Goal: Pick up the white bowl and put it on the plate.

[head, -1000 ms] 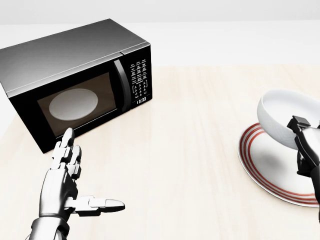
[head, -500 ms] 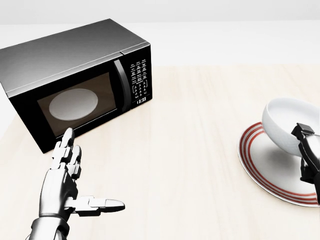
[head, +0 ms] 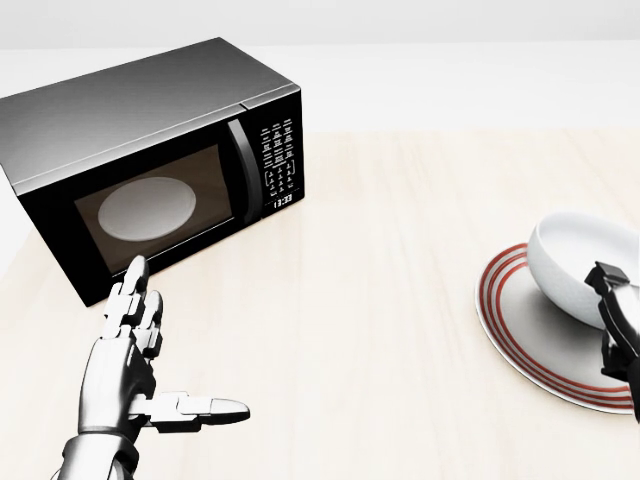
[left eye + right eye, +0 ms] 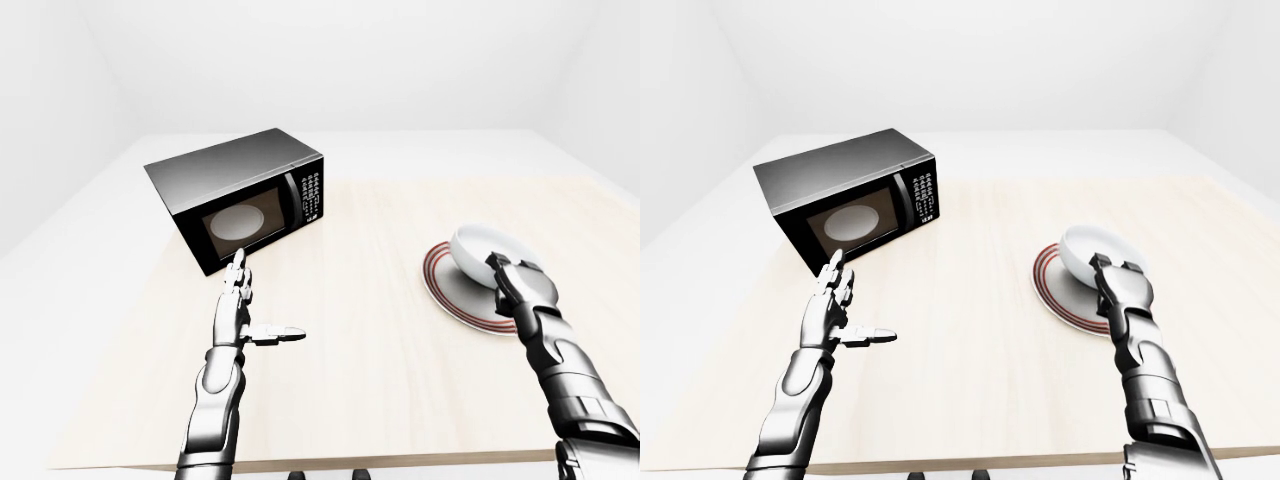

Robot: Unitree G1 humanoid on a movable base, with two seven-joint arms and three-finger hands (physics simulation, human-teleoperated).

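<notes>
Spanning most of every view, pale wood counter (image 4: 380,330) carrying everything. Black microwave (image 3: 150,160) at head view's upper left, door closed, not part of the job. Red-ringed plate (image 3: 520,340) at right edge of head view. White bowl (image 3: 580,260) sitting tilted over plate, looks touching or nearly down on it, contact hard to confirm. Right hand (image 4: 1118,285) wrapped on bowl's near rim, fingers closed round it. Left hand (image 3: 135,370) spread flat, thumb out, idle below microwave, well apart from plate. Judged nearly finished: pickup and carry done; left to do, settle bowl level, release, withdraw.
</notes>
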